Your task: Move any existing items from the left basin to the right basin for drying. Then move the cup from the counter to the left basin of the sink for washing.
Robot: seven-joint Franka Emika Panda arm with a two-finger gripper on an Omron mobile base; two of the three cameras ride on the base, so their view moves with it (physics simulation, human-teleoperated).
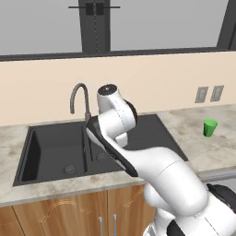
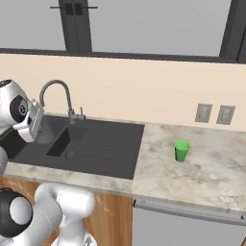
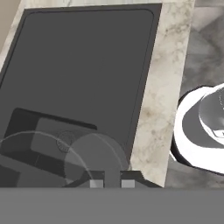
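While the gripper [image 3: 112, 183] is pinched nearly closed on the see-through glass [image 3: 94, 159] above the sink [image 3: 87, 65], the green cup [image 2: 181, 150] stands on the counter [image 2: 202, 168]; no writing is legible.

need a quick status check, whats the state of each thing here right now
gripper: shut on the glass
glass: see-through, held at the fingertips over the sink
green cup: upright on the counter, untouched
left basin: no items seen inside
right basin: no items seen inside
tap: no water running
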